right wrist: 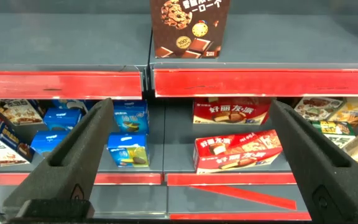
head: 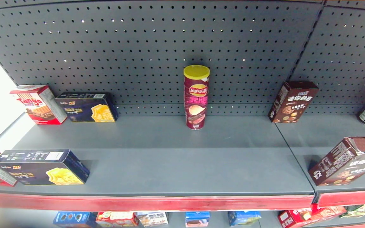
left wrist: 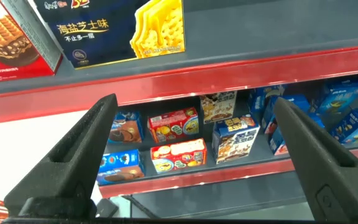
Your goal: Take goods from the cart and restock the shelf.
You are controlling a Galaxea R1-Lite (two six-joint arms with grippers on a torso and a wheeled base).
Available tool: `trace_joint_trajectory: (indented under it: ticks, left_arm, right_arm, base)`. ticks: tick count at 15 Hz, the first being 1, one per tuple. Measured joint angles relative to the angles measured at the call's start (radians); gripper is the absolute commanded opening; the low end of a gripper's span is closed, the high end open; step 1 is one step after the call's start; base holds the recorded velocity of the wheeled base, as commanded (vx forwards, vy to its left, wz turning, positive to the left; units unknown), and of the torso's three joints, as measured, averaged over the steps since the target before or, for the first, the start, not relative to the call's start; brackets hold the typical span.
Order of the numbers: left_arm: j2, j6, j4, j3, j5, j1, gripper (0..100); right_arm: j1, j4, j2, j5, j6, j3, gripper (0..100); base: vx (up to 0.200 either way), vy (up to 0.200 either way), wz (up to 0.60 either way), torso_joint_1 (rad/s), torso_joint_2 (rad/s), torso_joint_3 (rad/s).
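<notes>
Both arms sit low before the unit with nothing in them: the left gripper (left wrist: 192, 102) has its black fingers spread wide, and the right gripper (right wrist: 191, 104) is spread the same way. The dark grey metal shelf (head: 169, 158) with its red front lip (head: 138, 202) is bare across the middle, from the lip back to the crisp tube before the perforated grey back panel (head: 138, 47). I'd judge that to be the room for new stock. On the near left lies a dark blue cardboard cracker box (head: 43, 167), and on the near right a brown cardboard biscuit box (head: 344, 161) leans close to the lip. Such boxes look light and stiff but easy to dent, so they are best pinched across the narrow faces. Far centre stands a tall maroon crisp tube with a yellow lid (head: 196, 98). It looks smooth and tippy, so I'd take it mid-body.
</notes>
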Motion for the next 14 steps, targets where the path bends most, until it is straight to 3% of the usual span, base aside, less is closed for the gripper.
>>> trace_joint_trajectory:
  ticks: [11, 14]
  left_arm:
    - [0.0, 0.0, 0.0, 0.0, 0.0, 0.0, 100]
    - [0.0, 0.0, 0.0, 0.0, 0.0, 0.0, 100]
  right_arm:
    - [0.0, 0.0, 0.0, 0.0, 0.001, 0.0, 100]
    - [-0.001, 0.0, 0.0, 0.0, 0.005, 0.0, 100]
  base:
    - [0.0, 0.0, 0.6, 0.002, 0.0, 0.002]
    - [0.0, 0.0, 0.0, 0.0, 0.0, 0.0]
